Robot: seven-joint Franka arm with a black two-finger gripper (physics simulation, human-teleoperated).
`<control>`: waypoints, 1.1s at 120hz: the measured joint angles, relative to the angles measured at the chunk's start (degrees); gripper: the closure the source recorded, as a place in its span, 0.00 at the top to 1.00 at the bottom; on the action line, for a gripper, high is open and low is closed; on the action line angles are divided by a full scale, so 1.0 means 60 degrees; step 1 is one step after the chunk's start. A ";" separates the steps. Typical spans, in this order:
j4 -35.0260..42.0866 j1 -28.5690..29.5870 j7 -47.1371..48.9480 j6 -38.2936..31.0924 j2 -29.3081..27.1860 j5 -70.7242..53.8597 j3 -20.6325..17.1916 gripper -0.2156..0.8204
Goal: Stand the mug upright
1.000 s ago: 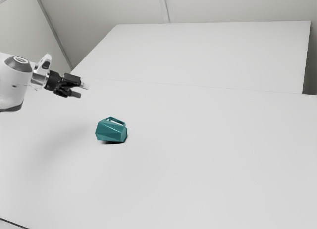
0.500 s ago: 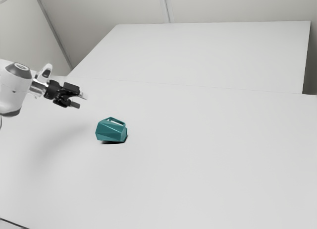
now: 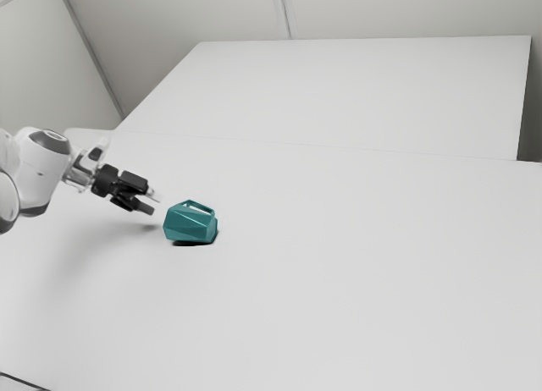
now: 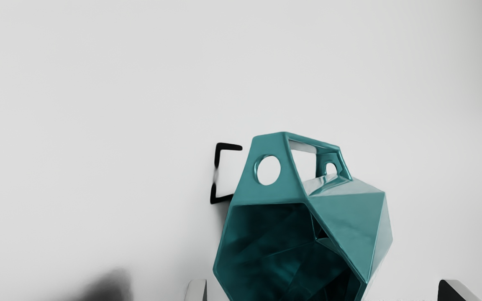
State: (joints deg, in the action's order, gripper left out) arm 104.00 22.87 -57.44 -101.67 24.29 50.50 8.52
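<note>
The gripper (image 3: 153, 203) hangs just off the mug's exterior-view-left end, a small gap between them, its two fingers apart and nothing held. A teal faceted mug (image 3: 190, 223) lies on its side on the white table, handle facing up. From the wrist view, the hollow mouth of the mug (image 4: 345, 221) faces my hand, with the handle above it. Fingertips of the gripper (image 4: 322, 290) stand wide apart at the bottom edge, one to each side of the mug's mouth.
The white table (image 3: 339, 264) stretches around the mug, with a pale panel (image 3: 364, 95) behind it. A dark shadow of the arm falls on the table near the hand.
My hand has come down and, over the last half second, moved toward the exterior view's right, nearer to the mug. The mug has stayed where it was.
</note>
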 joint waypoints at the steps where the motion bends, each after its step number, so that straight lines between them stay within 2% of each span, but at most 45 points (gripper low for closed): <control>1: 0.0000 -0.0010 -0.0025 0.0015 0.0004 0.0004 0.0000 0.79; 12: -0.0001 -0.0109 -0.0275 0.0141 0.0071 0.0098 -0.0004 0.77; 38: 0.0017 -0.0245 -0.0701 0.0291 0.0118 0.0325 -0.0028 0.54; 57: 0.0052 -0.0258 -0.0905 0.0368 0.0123 0.0424 -0.0048 0.43; 102: 0.0109 -0.0251 -0.1236 0.0642 0.0472 0.1078 -0.0059 0.32; 132: 0.0122 -0.0259 -0.1376 0.0697 0.0547 0.1273 -0.0060 0.17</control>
State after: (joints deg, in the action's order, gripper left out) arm 104.74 21.31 -65.69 -97.49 27.58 58.14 8.17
